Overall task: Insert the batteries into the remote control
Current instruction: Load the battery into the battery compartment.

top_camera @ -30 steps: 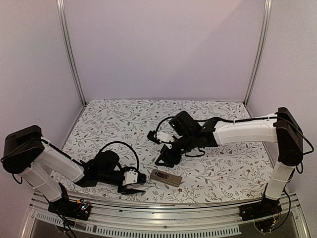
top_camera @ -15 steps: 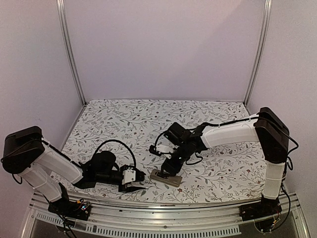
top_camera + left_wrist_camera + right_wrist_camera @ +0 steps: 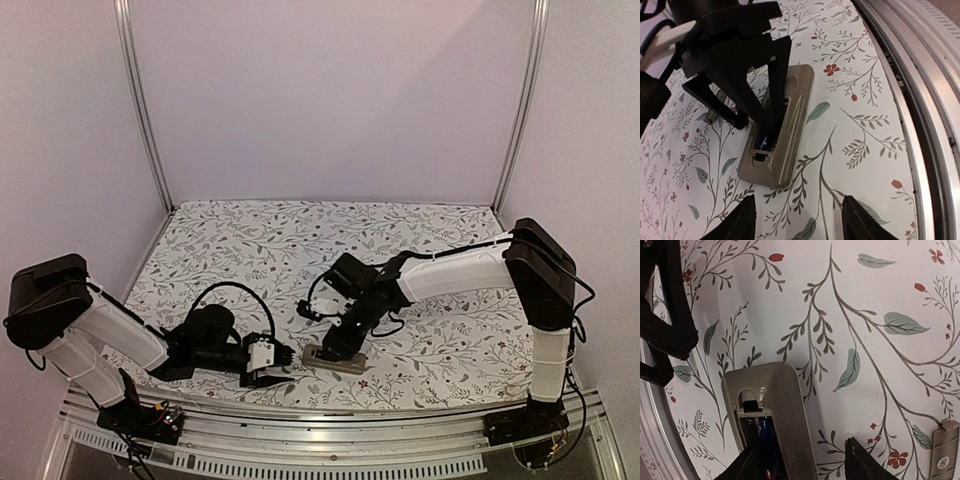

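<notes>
Right wrist, right end effector astride remote control, battery seated inside.

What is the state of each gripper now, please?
Left gripper: open, holding nothing.
Right gripper: open, gripping nothing; one fingertip reaches into the remote control recess, beside a battery.

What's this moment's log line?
phase: battery loading | right gripper: open, over remote control recess | left gripper: open, nearby | battery: in recess
</notes>
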Robot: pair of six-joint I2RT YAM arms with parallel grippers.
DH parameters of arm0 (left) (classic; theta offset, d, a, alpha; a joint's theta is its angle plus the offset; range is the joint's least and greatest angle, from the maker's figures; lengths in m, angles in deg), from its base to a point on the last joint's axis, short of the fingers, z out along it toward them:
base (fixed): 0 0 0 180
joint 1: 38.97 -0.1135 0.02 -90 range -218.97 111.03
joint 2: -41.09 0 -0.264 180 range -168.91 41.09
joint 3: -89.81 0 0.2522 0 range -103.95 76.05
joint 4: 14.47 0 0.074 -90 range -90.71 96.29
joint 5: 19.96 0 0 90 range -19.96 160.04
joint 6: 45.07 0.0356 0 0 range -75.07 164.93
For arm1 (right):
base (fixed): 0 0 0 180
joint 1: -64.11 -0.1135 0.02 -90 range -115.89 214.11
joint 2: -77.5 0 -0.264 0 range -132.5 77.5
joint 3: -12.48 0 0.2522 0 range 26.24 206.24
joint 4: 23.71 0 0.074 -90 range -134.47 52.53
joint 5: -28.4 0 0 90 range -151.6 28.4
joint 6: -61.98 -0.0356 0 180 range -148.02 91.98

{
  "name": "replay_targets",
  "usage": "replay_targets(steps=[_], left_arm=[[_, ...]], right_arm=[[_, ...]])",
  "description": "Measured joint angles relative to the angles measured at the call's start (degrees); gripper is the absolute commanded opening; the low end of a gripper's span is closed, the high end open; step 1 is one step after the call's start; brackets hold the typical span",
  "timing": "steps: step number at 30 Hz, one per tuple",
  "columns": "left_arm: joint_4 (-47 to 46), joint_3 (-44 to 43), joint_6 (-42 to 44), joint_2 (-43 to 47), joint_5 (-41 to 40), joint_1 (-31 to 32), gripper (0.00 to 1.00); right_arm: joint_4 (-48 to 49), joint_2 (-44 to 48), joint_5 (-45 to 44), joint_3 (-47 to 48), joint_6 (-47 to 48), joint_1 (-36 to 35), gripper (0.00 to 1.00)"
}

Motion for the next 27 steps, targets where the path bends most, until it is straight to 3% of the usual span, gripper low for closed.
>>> replay_targets(steps=[9,13,27], left_arm=[[-0.24,-0.02,0.13,0.0,-0.02,0.0,0.58],[-0.26,-0.02,0.44,-0.11,0.09,0.0,0.57],[-1.31,-0.28,2.1,-1.36,2.54,-0.02,0.57]], right_arm=[[-4.2,-0.28,-3.15,2.12,2.14,-1.49,0.12],[-3.96,-0.09,-3.17,5.88,3.15,-1.25,0.0],[-4.31,-1.66,-2.95,5.31,2.43,-1.42,0.12]])
